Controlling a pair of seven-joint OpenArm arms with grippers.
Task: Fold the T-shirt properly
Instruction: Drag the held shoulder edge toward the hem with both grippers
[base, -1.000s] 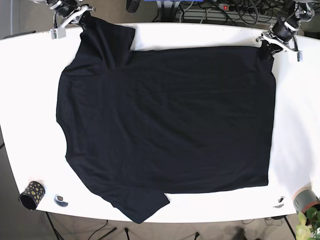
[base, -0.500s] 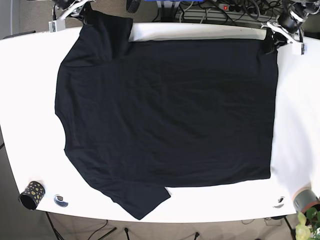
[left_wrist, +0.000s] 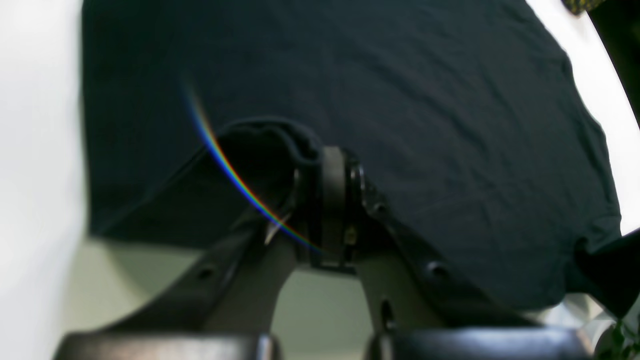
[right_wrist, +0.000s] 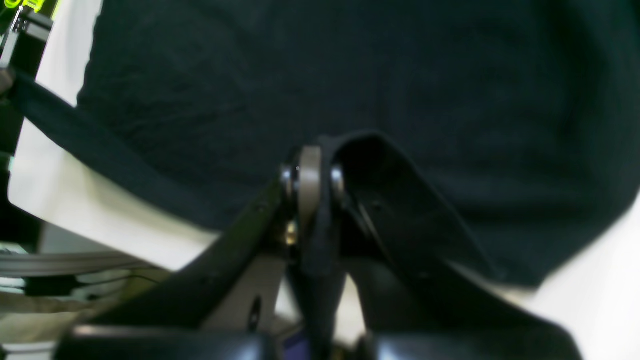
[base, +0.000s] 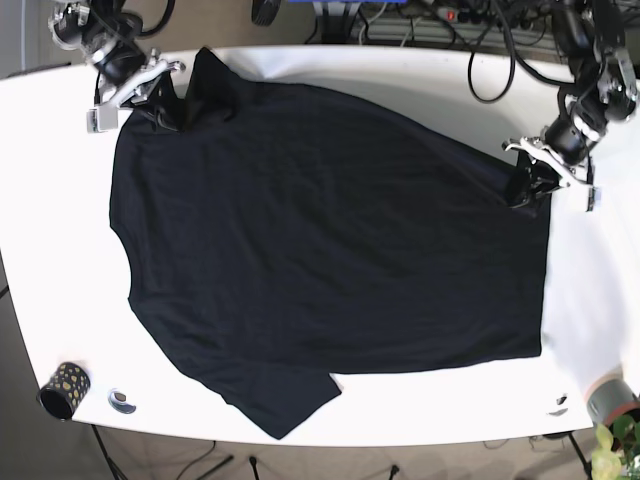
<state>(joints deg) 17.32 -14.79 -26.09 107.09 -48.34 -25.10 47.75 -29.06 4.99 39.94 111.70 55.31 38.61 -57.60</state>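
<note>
Two pincers grip cloth at the far edge. The left gripper (base: 527, 185) is pressed together on a bunched hem corner of the black cotton T-shirt (base: 330, 240); the right gripper (base: 150, 108) pinches the fabric at the upper sleeve. Both corners are raised, and the far edge slopes between them. The rest of the shirt lies spread flat on the white rectangular table (base: 590, 290), with the near sleeve at the front edge. Judging from this, uneven travel of the two arms could skew the fold line, and a thin pinch could slip, dropping a corner and leaving a crumpled, crooked fold.
</note>
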